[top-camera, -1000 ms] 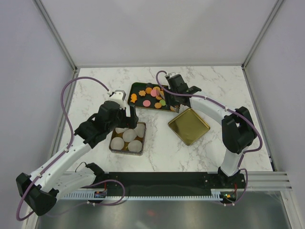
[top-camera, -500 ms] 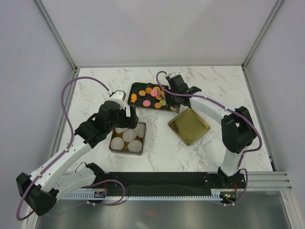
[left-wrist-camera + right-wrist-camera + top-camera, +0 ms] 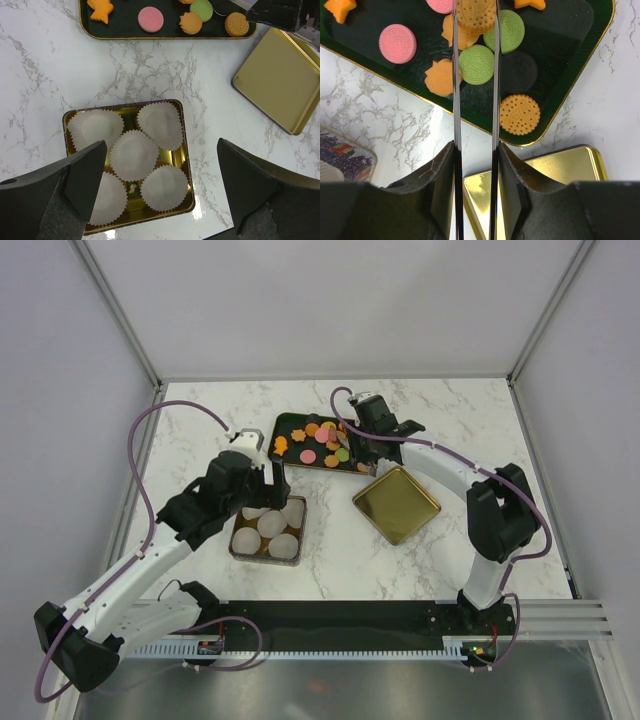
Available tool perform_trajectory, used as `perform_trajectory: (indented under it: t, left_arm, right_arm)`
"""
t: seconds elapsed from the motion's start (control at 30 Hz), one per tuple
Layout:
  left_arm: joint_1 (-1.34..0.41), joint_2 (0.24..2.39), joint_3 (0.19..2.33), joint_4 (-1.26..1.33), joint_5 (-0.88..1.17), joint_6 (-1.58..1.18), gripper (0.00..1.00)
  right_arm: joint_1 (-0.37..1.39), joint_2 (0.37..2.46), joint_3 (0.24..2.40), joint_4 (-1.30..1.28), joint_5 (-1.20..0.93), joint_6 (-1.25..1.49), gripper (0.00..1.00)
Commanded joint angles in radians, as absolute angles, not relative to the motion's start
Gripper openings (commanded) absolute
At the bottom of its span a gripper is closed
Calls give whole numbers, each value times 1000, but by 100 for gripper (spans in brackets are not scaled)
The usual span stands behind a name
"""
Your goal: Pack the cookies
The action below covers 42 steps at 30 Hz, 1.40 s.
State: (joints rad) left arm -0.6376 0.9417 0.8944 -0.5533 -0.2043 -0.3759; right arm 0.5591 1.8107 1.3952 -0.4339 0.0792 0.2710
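- The right gripper has its two long, thin fingers closed on a round orange cookie, pinching it edge to edge.
- That cookie is over the dark green, gold-rimmed tray. From the right wrist view it covers part of a pink biscuit and part of a green one.
- The rest of the cookies lie on this tray. They include two green rounds, a pink round, an orange round near the tray's corner, and orange star and fish shapes. Some of them overlap.
- The tray sits toward the far edge of the white marble counter, about midway along it.
- The left gripper hangs over the square gold tin with its fingers spread wide and nothing between them.
- The tin stands left of the counter's middle, between the tray and the near edge and apart from the tray.
- Five white pleated paper cups fill the tin, one in the centre and the other four around it, with their frills touching.
- A gold lid lies flat and turned at an angle, to the right of the tin and toward the counter's right edge. One of its corners is just beside the tray's near right corner.
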Motion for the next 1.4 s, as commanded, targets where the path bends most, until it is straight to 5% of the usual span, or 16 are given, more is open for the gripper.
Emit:
perform_trajectory:
  t: [0.0, 0.3, 0.53, 1.37]
  left_arm:
    - [-621, 934, 914, -555, -216, -373, 100]
    - [-546, 974, 905, -584, -177, -457, 97]
    - [-414, 957, 810, -583, -55, -566, 79]
    - [-192, 871, 853, -583, -109, -522, 80]
  right_arm:
    - [560, 1720, 1399, -403, 25, 285, 29]
    - [598, 1595, 1332, -405, -35, 299, 27]
    - [675, 1531, 1293, -403, -57, 314, 27]
    - [1081, 1670, 1356, -396, -20, 325, 24]
